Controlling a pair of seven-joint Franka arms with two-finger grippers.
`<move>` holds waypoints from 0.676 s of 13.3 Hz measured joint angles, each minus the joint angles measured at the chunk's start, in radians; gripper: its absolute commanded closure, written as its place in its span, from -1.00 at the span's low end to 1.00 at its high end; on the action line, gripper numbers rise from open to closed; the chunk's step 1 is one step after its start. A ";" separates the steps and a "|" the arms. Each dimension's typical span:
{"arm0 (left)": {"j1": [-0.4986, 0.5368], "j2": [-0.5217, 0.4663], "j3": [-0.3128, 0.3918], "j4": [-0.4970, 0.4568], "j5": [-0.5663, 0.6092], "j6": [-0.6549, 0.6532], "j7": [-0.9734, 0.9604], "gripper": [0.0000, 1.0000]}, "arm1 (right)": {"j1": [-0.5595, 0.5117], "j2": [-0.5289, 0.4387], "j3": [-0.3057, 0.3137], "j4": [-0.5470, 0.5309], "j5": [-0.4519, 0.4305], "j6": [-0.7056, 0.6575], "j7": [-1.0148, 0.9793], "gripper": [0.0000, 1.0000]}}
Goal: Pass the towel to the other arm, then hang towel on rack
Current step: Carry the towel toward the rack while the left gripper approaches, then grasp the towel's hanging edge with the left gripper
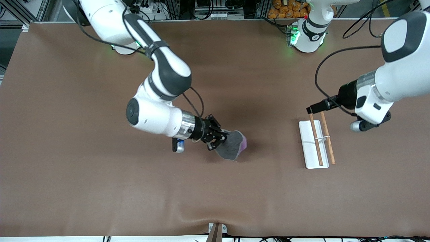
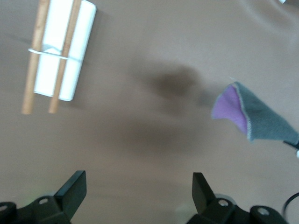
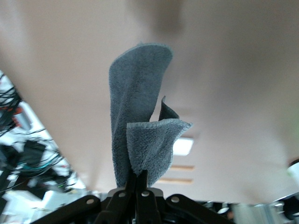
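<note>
Front view: right pincer (image 1: 220,137) is up over the middle of the brown table (image 1: 84,174), clenched on one edge of the towel (image 1: 232,145). Towel is lifted clear of the table surface and hangs from the pincer; grey side faces outward, purple side shows at the free end. Right wrist view confirms the jaws are pressed together on the cloth, with the grey folds (image 3: 140,135) draping away from them.

Rack (image 1: 315,144) lies flat on the table toward the left arm's end, well apart from the towel. White base carries two wooden rods, joined by a thin white cross-wire; nothing is hung on it.

Left pincer (image 1: 314,108) hovers over the rack's end nearest the robot bases, jaws spread wide and holding nothing. Left wrist view shows both black fingers (image 2: 70,191) apart, with rack (image 2: 60,51) and towel (image 2: 252,114) below.
</note>
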 measured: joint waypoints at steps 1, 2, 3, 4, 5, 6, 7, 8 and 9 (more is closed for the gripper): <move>0.000 0.019 0.001 0.000 -0.030 0.035 -0.003 -1.00 | 0.012 0.000 0.000 0.012 0.011 0.033 0.045 1.00; 0.000 0.039 0.001 0.001 -0.067 0.075 -0.004 -1.00 | 0.017 0.000 0.000 0.023 0.029 0.045 0.077 1.00; 0.001 0.059 0.002 0.002 -0.110 0.115 -0.004 -1.00 | 0.019 0.000 0.000 0.031 0.054 0.048 0.095 1.00; 0.001 0.076 0.003 0.004 -0.151 0.151 -0.004 -1.00 | 0.019 0.000 0.000 0.036 0.072 0.048 0.109 1.00; 0.001 0.093 0.003 0.007 -0.191 0.180 -0.004 -1.00 | 0.020 0.000 0.000 0.037 0.090 0.049 0.125 1.00; 0.001 0.108 0.003 0.012 -0.223 0.202 -0.004 -1.00 | 0.023 0.000 0.000 0.037 0.123 0.063 0.140 1.00; 0.000 0.122 0.002 0.016 -0.247 0.223 -0.004 -1.00 | 0.026 0.000 0.000 0.038 0.161 0.090 0.150 1.00; 0.000 0.133 0.002 0.017 -0.268 0.239 -0.004 -1.00 | 0.032 0.000 0.000 0.040 0.189 0.112 0.161 1.00; -0.002 0.145 0.002 0.018 -0.285 0.246 -0.004 -1.00 | 0.040 0.000 0.000 0.042 0.204 0.124 0.179 1.00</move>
